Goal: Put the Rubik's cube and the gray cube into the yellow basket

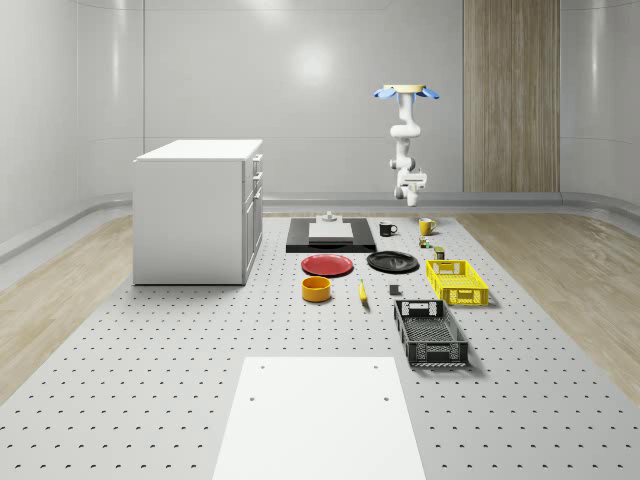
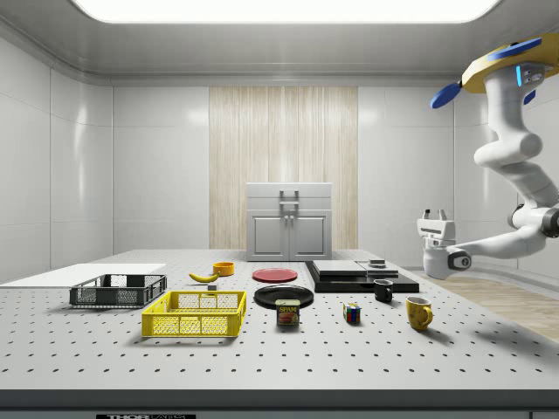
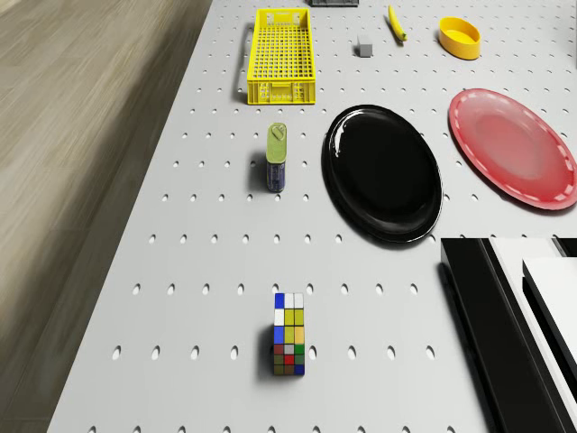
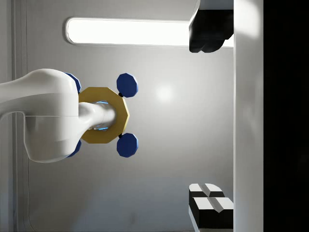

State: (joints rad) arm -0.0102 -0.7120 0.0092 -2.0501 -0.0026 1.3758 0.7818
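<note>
Gripper (image 2: 434, 214): turned upward, level with the arm's lowest link and well above the table (image 2: 262, 367). Fingers (image 4: 208, 30) stand wide apart in the wrist view. Nothing is between them and they touch nothing.

Drone (image 2: 511, 65): hovers high over the side view's right end of the table, roughly above the yellow mug (image 2: 419, 312). It is partly cut off by the frame there. The wrist view looks straight up at its gold hub and blue rotors (a ceiling light behind them).

Rubik's cube (image 3: 289, 336): sits alone on the perforated table, well apart from the yellow basket (image 3: 279, 92). A tin can (image 3: 277, 158) stands between the two, just beside the black plate (image 3: 383, 173).

Gray cube (image 3: 364, 47): on the table near the basket's long side, not inside it. It is tiny in the whole-scene view and I cannot pick it out with certainty in the side view.

The basket's mesh floor looks bare in the drone view. In the side view the mesh wall blurs the interior.

The black slab (image 3: 505, 343) is cut by the drone view's frame. The whole-scene view shows it whole, carrying a pale block.
</note>
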